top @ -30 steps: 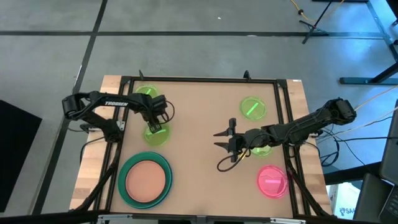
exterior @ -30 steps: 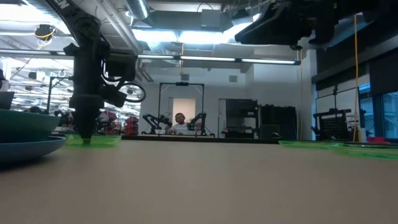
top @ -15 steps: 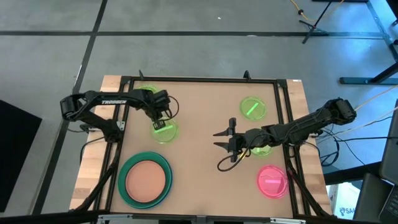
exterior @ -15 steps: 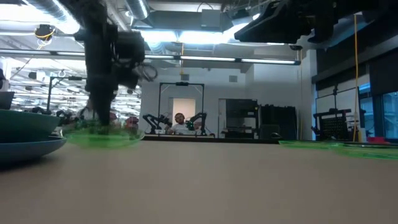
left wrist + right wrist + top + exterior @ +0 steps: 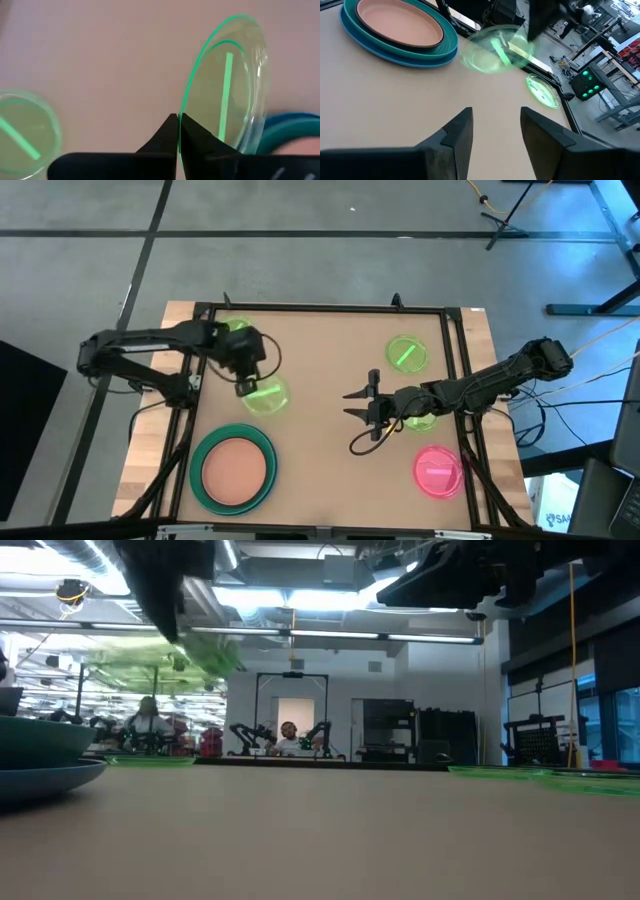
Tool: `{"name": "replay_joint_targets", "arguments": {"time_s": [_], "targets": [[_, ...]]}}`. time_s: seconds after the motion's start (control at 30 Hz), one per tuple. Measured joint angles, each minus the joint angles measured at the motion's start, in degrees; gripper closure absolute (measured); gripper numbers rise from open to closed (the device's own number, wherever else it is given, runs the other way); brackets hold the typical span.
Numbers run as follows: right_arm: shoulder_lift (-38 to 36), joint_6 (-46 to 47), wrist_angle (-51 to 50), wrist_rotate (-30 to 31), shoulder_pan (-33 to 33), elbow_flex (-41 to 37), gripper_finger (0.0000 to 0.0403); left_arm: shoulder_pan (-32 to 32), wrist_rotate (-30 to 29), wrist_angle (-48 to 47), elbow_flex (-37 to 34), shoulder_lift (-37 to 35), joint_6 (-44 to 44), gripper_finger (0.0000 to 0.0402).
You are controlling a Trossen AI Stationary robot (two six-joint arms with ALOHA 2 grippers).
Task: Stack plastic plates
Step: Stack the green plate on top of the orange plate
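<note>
My left gripper (image 5: 245,386) is shut on a small translucent green plate (image 5: 266,396), which hangs well above the table in the low view (image 5: 160,658). A second green plate (image 5: 234,328) lies at the far left, partly under the left arm. A third (image 5: 405,352) lies flat at the far right, and another (image 5: 422,419) shows under my right arm. A pink plate (image 5: 437,470) lies near right. A peach plate (image 5: 235,468) sits inside a teal plate (image 5: 205,480). My right gripper (image 5: 360,412) is open over bare table at mid right. My left gripper pinches the green plate's rim (image 5: 183,107) between its two fingers, one on each face of the plate. The fingers (image 5: 165,135) come slanting down from above. The plate is lifted clear of the table, slightly tilted, reaching away from the fingers.
A black frame (image 5: 320,308) borders the tabletop. The middle of the table between the two arms is bare. In the low view a blue plate (image 5: 45,778) shows under the teal one at the near left. A person sits in the room beyond the table.
My left gripper has risen with the green plate. The plate lay flat on the table a second ago and now hangs high and clear of it, slightly tilted. My right arm has kept still.
</note>
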Motion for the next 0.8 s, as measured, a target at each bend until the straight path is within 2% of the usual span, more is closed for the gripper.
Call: {"name": "replay_joint_targets", "arguments": {"time_s": [0.13, 0.33, 0.6, 0.8], "targets": [[0.0, 1.04, -0.21, 0.0, 0.0, 0.0, 0.0244, -5.81, 4.49, -0.52, 0.14, -3.56, -4.32, 0.0401], [0.0, 1.42, -0.15, 0.0, 0.0, 0.0, 0.0244, -17.32, 5.48, -0.58, 0.14, -5.8, -12.97, 0.0401], [0.0, 1.42, -0.15, 0.0, 0.0, 0.0, 0.0244, -32.74, 0.84, 0.42, -0.9, -4.52, -27.29, 0.0401], [-0.01, 2.39, -0.15, 0.0, 0.0, 0.0, 0.0244, -44.21, -0.51, 2.72, -10.04, -4.44, -44.56, 0.0401]]}}
